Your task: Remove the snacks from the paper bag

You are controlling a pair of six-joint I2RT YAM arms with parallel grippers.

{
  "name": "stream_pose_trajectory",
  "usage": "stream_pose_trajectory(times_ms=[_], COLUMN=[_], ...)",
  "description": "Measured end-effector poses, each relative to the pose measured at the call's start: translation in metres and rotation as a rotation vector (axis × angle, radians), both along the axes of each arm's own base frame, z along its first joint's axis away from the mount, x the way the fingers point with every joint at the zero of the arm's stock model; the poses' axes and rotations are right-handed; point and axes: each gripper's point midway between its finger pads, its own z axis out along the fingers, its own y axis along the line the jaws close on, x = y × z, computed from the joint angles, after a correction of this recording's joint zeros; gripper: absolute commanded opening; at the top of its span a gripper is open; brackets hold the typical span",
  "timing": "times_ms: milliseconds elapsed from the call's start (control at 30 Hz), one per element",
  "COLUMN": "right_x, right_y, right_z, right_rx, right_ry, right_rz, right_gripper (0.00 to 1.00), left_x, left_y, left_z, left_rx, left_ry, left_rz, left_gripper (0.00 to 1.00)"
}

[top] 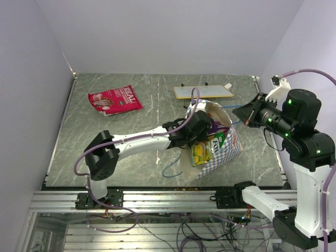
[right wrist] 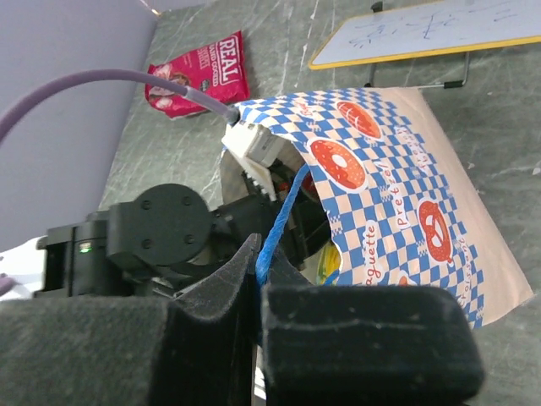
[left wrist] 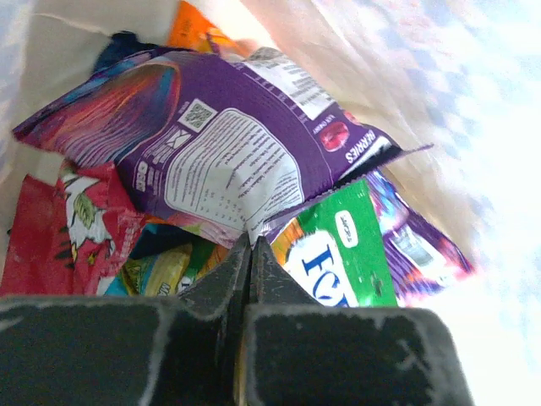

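The paper bag [top: 223,149] [right wrist: 397,194], blue-and-white checkered, stands on the table with its mouth open upward. My left gripper [top: 202,131] [left wrist: 251,245] is inside it, shut on the lower edge of a purple snack packet [left wrist: 228,144]. A green packet [left wrist: 338,245] and a red one [left wrist: 68,228] lie around it in the bag; a green-yellow packet [top: 202,152] shows at the mouth. My right gripper [top: 236,112] [right wrist: 258,254] is shut on the bag's blue cord handle [right wrist: 279,220], holding it up. One red-pink snack packet [top: 114,100] [right wrist: 199,76] lies on the table at the far left.
A flat cream board [top: 203,92] [right wrist: 431,30] on black feet stands just behind the bag. The bag's other blue cord handle [top: 170,168] trails on the table near the front edge. Walls close in the table on the left, back and right.
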Motion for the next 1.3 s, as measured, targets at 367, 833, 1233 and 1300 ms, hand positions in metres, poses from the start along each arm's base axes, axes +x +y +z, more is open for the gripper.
stream_pose_trajectory(times_ms=[367, 833, 1233, 1300], right_x=[0.014, 0.027, 0.036, 0.037], right_y=[-0.002, -0.005, -0.009, -0.010], right_z=[-0.004, -0.006, -0.023, -0.023], right_rx=[0.033, 0.053, 0.062, 0.065], right_ry=[-0.021, -0.039, -0.006, -0.007], right_rz=[-0.053, -0.100, -0.155, -0.164], right_gripper=[0.00, 0.00, 0.00, 0.00], left_x=[-0.049, -0.074, -0.115, -0.120], left_y=[0.020, 0.056, 0.146, 0.159], left_z=[0.048, 0.152, 0.263, 0.278], left_rx=[-0.011, -0.104, -0.275, -0.280], left_ry=[0.115, 0.065, -0.058, -0.101], left_rz=[-0.172, -0.265, -0.375, -0.378], left_gripper=[0.07, 0.07, 0.07, 0.07])
